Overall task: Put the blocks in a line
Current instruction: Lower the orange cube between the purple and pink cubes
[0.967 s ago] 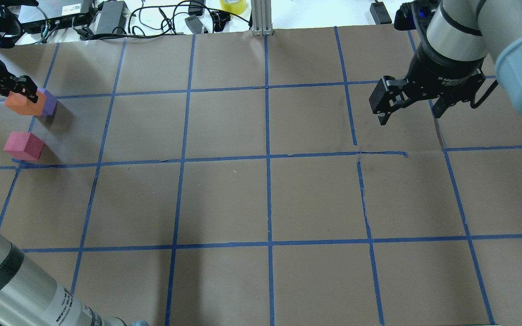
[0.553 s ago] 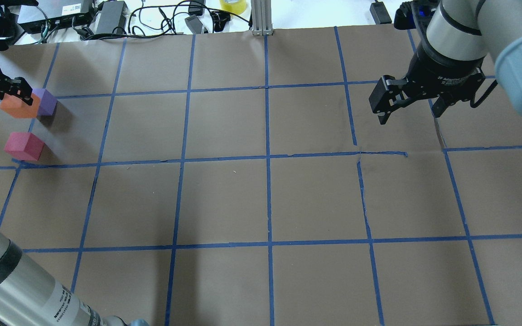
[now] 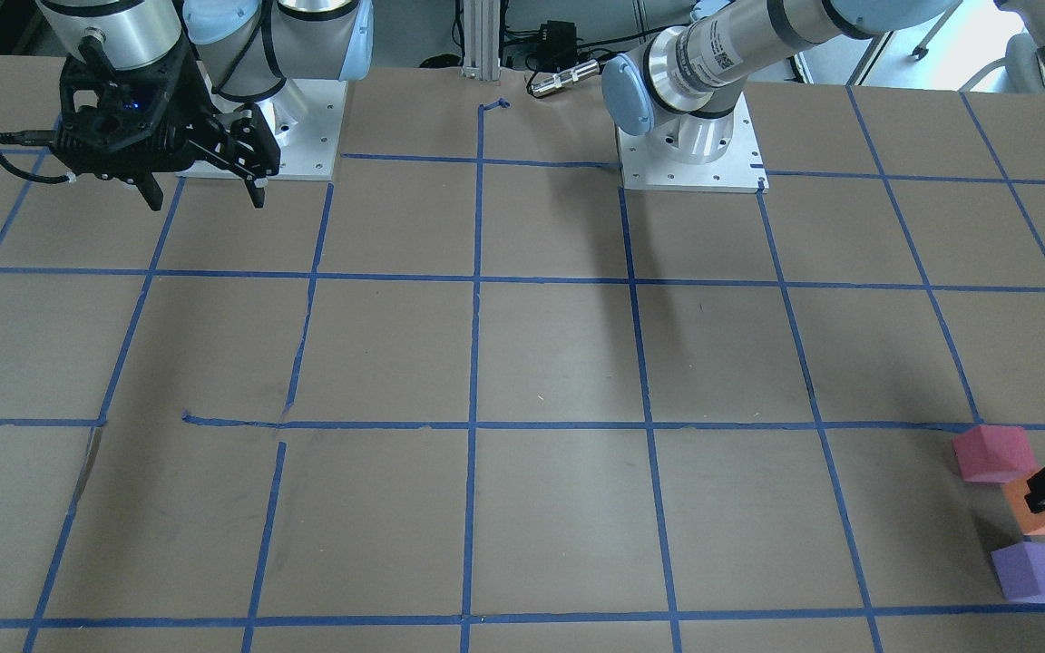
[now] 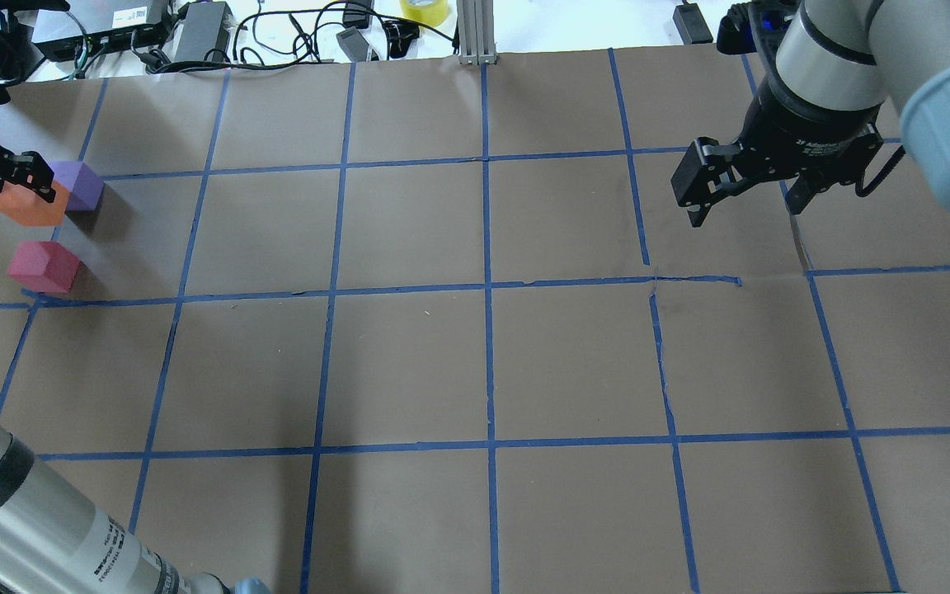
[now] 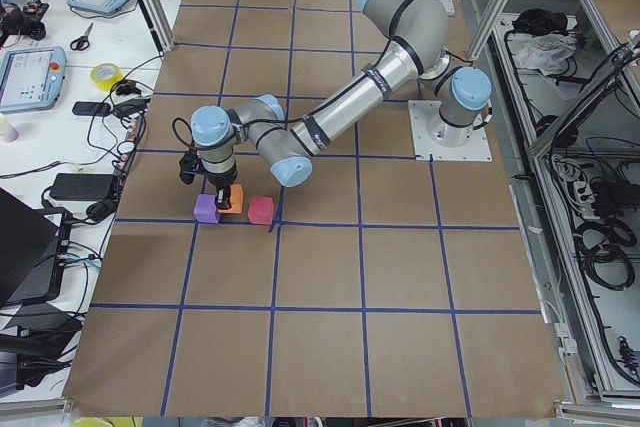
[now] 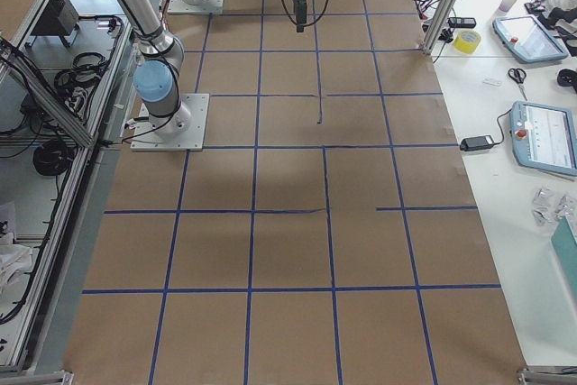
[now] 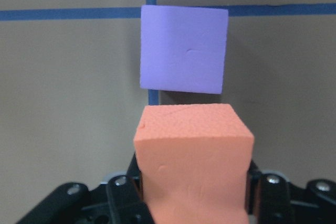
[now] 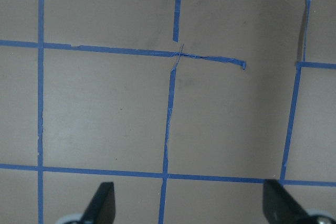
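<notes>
Our left gripper [image 7: 194, 198] is clamped on the orange block [image 4: 27, 208], one finger pressed to each side of it in the left wrist view. Against the overhead picture of a second ago, gripper and block have together shifted toward the worktop's left edge and a little nearer the robot. The orange block then overlapped the purple block [image 4: 79, 184] in that view; now only its corner meets the purple one there, and more of the purple top shows. The orange block is held clear above the worktop [image 4: 409, 363].

In the front-facing view the orange block lies between the purple block and the pinkish-red block [image 4: 43, 266], set slightly toward the worktop's edge from the two. Neither the purple nor the pinkish-red block has moved; the pinkish-red one sits by a crossing of the blue tape lines [image 4: 335, 290].

Our right gripper [image 4: 745, 206] hangs over the far right part of the worktop where it was before, its jaws apart and nothing between them, well apart from all three blocks.
</notes>
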`<state>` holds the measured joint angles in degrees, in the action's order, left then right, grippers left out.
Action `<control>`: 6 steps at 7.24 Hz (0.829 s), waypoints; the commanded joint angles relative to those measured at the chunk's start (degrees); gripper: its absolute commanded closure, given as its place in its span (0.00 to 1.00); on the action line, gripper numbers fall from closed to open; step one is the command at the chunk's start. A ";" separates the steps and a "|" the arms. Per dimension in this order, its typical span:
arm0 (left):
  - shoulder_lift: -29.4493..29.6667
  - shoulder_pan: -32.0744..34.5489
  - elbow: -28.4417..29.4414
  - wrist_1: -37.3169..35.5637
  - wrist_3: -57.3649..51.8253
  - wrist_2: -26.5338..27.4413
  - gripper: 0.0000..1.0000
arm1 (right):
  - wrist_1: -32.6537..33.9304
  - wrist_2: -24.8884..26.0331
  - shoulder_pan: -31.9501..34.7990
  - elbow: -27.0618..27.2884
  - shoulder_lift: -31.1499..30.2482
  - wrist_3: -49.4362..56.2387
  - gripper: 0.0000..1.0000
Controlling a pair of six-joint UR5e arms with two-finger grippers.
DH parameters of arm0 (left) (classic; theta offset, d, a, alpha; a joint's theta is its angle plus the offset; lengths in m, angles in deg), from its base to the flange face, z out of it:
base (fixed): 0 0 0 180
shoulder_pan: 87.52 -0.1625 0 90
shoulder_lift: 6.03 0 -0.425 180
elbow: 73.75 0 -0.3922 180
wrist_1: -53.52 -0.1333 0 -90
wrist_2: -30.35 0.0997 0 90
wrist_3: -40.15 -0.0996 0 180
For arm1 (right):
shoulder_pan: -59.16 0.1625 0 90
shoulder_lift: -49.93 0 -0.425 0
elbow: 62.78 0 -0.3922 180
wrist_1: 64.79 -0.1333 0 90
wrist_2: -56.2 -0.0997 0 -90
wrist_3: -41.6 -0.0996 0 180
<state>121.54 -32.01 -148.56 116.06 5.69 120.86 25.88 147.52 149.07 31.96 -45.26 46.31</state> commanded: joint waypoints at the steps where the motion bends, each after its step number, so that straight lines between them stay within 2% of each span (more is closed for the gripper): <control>1: 0.75 -0.05 -0.07 -0.57 -1.40 -0.25 0.92 | 0.04 0.00 0.00 0.00 0.00 0.04 0.00; 6: 3.12 -0.05 -0.07 -2.24 -2.46 -0.51 0.92 | 0.04 0.00 0.00 0.00 0.00 -0.05 0.00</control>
<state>124.13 -32.06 -148.59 114.12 3.24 120.29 25.89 147.53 149.07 31.96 -45.26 46.26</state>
